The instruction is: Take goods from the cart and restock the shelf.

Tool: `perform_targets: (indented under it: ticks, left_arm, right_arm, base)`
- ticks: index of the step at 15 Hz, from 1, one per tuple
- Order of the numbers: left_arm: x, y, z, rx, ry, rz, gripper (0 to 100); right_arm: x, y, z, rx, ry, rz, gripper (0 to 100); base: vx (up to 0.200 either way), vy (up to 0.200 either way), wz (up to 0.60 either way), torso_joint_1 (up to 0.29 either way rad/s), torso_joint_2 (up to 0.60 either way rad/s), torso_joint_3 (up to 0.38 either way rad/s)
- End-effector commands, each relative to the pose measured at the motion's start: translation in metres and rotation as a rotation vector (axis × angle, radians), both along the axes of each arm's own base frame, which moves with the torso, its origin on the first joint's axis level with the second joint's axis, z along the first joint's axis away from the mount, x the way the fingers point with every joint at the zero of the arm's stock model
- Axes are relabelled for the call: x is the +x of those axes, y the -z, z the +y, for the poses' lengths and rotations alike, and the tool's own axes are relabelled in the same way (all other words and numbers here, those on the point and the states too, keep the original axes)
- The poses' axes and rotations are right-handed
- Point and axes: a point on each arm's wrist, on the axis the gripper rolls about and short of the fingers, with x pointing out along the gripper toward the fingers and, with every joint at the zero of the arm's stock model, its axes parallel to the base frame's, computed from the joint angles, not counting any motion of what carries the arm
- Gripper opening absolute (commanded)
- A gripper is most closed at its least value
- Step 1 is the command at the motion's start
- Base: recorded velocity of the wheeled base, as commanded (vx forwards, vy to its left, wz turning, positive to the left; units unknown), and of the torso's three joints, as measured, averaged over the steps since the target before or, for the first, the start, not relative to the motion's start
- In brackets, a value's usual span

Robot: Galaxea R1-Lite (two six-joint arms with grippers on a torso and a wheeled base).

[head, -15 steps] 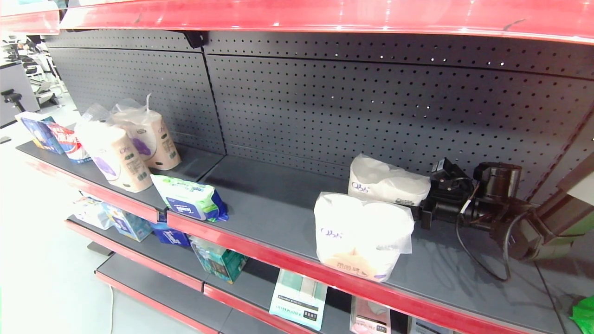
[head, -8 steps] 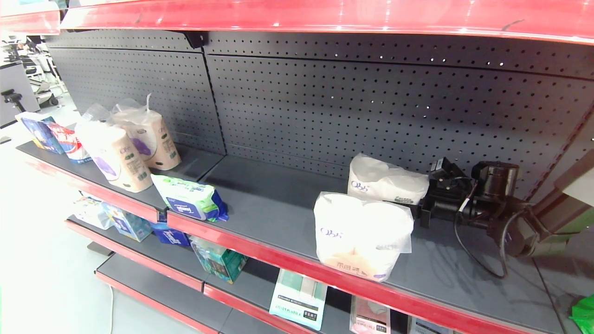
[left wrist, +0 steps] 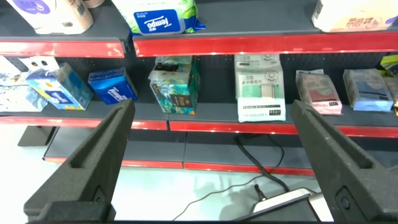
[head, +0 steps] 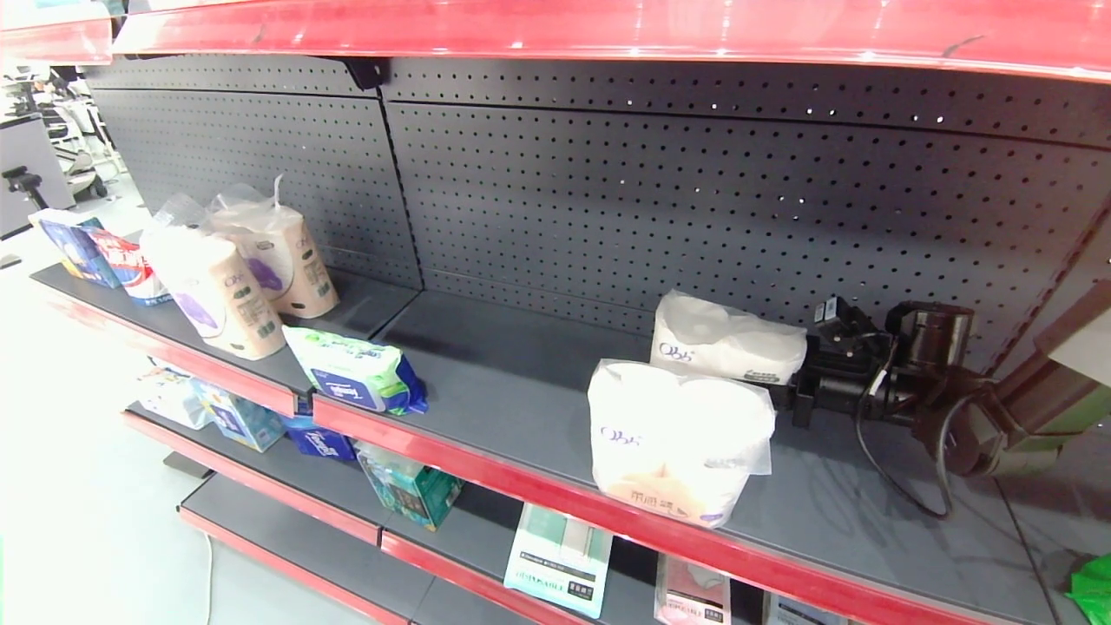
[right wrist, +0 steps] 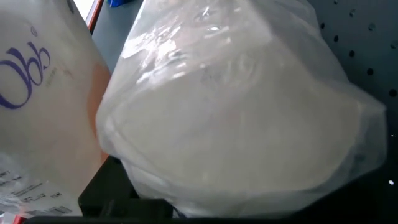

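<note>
Far back on the dark grey shelf [head: 521,382], the white plastic-wrapped tissue pack [head: 725,347] lies lengthwise just left of the right gripper [head: 788,398], touching it; whether it is clamped cannot be told.

Right claw [head: 800,392] — partly behind rear tissue pack [head: 725,347], lower-shelf goods [head: 692,599] cropped

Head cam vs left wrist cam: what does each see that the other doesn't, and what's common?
Head view only: the right gripper at the rear white pack, and the pegboard back wall.
Left wrist view only: the left gripper, fingers open, facing the lower shelves, and a dark cable on the floor.
Both: the wipes pack at the shelf's front edge, the front white pack, and the green box on the shelf below.
</note>
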Motion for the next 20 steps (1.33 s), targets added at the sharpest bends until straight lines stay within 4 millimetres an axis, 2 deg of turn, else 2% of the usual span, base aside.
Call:
perform_targets:
  ticks: [1, 3, 8, 13, 20]
  left_arm:
    - [0.0, 0.0, 0.0, 0.0, 0.0, 0.001, 100]
    - [0.001, 0.0, 0.0, 0.002, 0.0, 0.006, 100]
    - [0.001, 0.0, 0.0, 0.003, 0.0, 0.007, 100]
    - [0.001, 0.0, 0.0, 0.003, 0.002, 0.009, 100]
    - [0.002, -0.001, 0.0, 0.003, 0.0, 0.009, 100]
  right_arm:
    - [0.002, -0.003, -0.001, 0.002, 0.001, -0.013, 0]
    - [0.005, -0.007, -0.001, 0.009, 0.004, -0.02, 0]
    - [-0.004, -0.016, 0.001, 0.031, 0.002, 0.004, 0]
    - [-0.01, -0.01, 0.0, 0.029, 0.004, 0.033, 0]
    - [-0.007, -0.001, 0.002, 0.023, -0.004, 0.044, 0]
  base:
    - [0.0, 0.0, 0.0, 0.0, 0.0, 0.0]
    - [0.0, 0.0, 0.0, 0.0, 0.0, 0.0]
    - [0.0, 0.0, 0.0, 0.0, 0.0, 0.0]
    - [0.0, 0.0, 0.0, 0.0, 0.0, 0.0]
    - [0.0, 0.0, 0.0, 0.0, 0.0, 0.0]
